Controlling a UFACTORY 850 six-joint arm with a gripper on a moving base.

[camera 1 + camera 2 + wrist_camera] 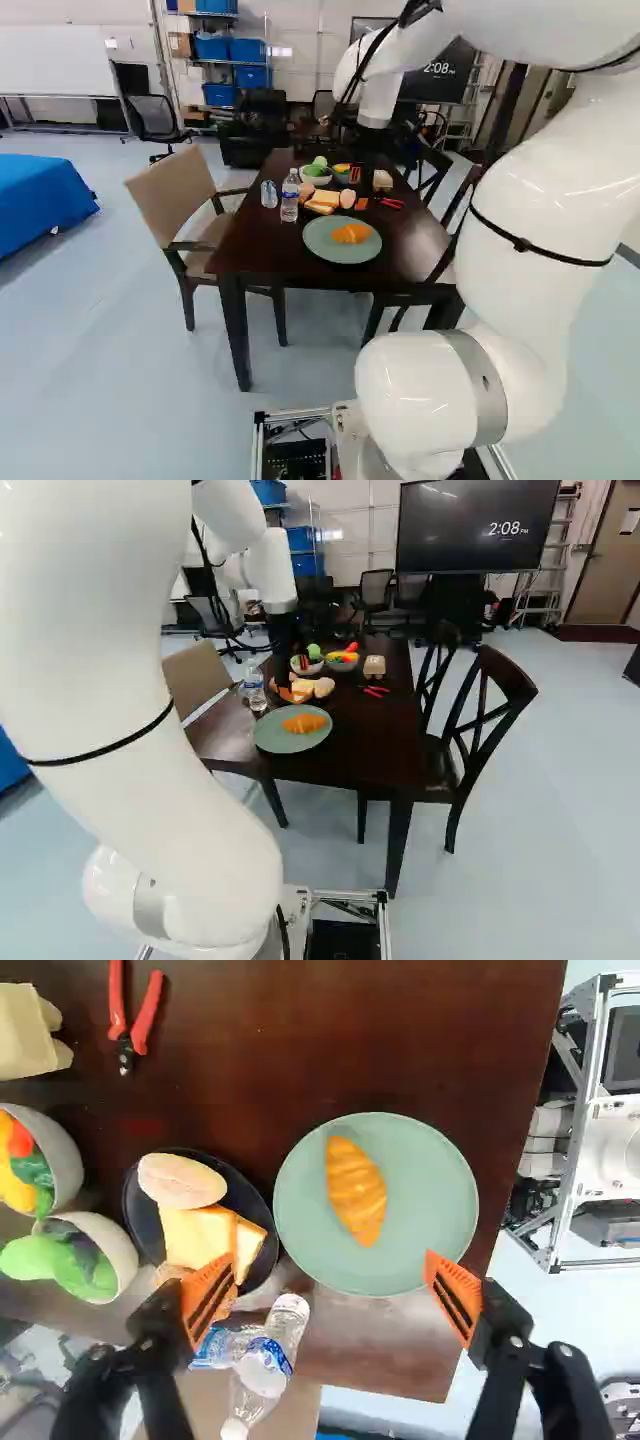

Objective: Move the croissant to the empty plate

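On the green plate, the croissant; fingers wide apart.

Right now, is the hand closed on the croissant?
No, the hand stands open and the croissant lies on the green plate.

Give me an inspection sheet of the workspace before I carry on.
Surface: dark table.
Job's things: croissant on the green plate, nothing else seen on it.
Clutter: dark plate of bread beside it; bowls, bottles, box and red-handled pliers farther off.
Hand: open, nothing between its fingers.
Cables: black, looping by the arm.
Surroundings: tan chair and dark chairs at the table.
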